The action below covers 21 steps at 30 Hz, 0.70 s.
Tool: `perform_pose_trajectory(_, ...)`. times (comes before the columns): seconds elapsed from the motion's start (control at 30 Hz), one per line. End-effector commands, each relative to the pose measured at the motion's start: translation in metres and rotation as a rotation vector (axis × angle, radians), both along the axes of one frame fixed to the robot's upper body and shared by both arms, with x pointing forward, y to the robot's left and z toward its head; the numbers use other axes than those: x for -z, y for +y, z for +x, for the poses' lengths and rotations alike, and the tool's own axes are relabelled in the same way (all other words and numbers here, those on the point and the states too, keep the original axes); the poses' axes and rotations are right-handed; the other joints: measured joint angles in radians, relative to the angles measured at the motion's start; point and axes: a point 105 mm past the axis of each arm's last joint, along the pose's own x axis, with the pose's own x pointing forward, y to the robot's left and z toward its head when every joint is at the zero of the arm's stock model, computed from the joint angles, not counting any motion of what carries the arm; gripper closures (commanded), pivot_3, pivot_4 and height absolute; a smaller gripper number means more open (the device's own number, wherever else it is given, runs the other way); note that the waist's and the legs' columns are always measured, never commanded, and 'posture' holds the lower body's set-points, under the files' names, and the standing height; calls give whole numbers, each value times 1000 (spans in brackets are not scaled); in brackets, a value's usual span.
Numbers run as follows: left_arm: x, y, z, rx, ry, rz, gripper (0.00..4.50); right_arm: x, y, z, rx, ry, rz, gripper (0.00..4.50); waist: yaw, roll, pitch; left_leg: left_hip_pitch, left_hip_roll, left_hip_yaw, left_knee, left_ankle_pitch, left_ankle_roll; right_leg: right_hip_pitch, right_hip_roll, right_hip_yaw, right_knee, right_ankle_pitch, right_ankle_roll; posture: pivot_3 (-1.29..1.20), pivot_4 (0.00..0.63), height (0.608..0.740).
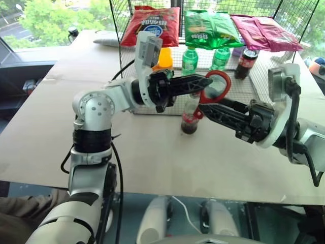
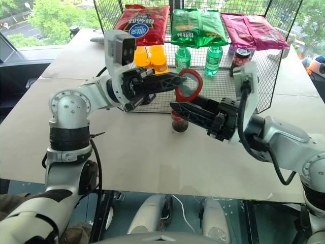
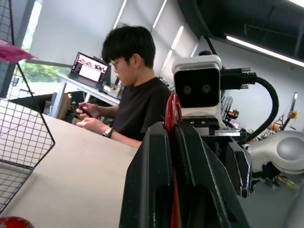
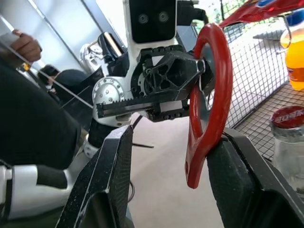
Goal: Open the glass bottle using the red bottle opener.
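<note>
Red bottle opener (image 1: pixel 217 87): pinched edge-on in the left claw (image 1: pixel 205 81), raised above the glass bottle (image 1: pixel 190 118). Right claw (image 4: pixel 164 156): partly open, one finger against the opener's handle. Bottle: upright on the table (image 1: pixel 152 152), capped, just before the wire rack (image 1: pixel 238 89).

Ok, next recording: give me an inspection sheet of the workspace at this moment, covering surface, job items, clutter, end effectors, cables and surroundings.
Surface: brown table, bare in front of the arms.
Job's things: glass bottle upright on the table, red cap on; red bottle opener held above it, ring head up.
Clutter: wire rack behind holds orange bottles, green bottles, a dark cola bottle, and snack bags on top.
End effectors: left end effector shut on the opener; right end effector open, one finger beside the opener.
Cables: black cable on the right wrist; black cable along the left arm.
Surroundings: seated person at the table, windows with trees.
</note>
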Motion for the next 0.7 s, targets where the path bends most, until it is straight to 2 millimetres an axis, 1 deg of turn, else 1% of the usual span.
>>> perform_pose_trajectory(0.03, -16, 2, -5, -31, -73, -52, 4500, -4, 8, -6, -28, -11, 27, 2122, 0, 0, 0, 0, 0, 0, 0, 0, 0, 0, 0, 0, 0, 0, 0, 0, 150, 740)
perform_pose_trajectory(0.23, -17, 0, -3, -51, -72, -66, 4500, -4, 12, -1, -9, -7, 38, 2122, 0, 0, 0, 0, 0, 0, 1, 0, 0, 0, 0, 0, 0, 0, 0, 0, 150, 740)
perform_pose_trajectory(0.33, -17, -2, -4, -51, -72, -68, 4500, -4, 12, 2, 7, -8, 44, 2929, 0, 0, 0, 0, 0, 0, 1, 0, 0, 0, 0, 0, 0, 0, 0, 0, 150, 740)
perform_pose_trajectory(0.37, -17, -2, -4, -50, -72, -69, 4500, -4, 12, 3, 14, -7, 48, 3410, 0, 0, 0, 0, 0, 0, 1, 0, 0, 0, 0, 0, 0, 0, 0, 0, 150, 740)
perform_pose_trajectory(0.43, -16, -3, -4, -49, -72, -69, 4500, -4, 11, 5, 24, -8, 50, 4214, 0, 0, 0, 0, 0, 0, 1, 0, 0, 0, 1, 0, 0, 0, 0, 0, 150, 740)
perform_pose_trajectory(0.47, -16, -3, -4, -49, -72, -68, 4500, -4, 11, 5, 26, -9, 50, 4365, 0, 0, 0, 0, 0, 0, 1, 0, 0, 0, 1, 0, 0, 0, 0, 0, 150, 740)
perform_pose_trajectory(0.7, -14, -1, -5, -52, -81, -57, 4500, -2, 10, 5, 35, -11, 40, 4365, 0, 0, 0, 0, 0, 0, 1, 0, 0, 1, 1, 0, 1, 0, 0, 0, 150, 740)
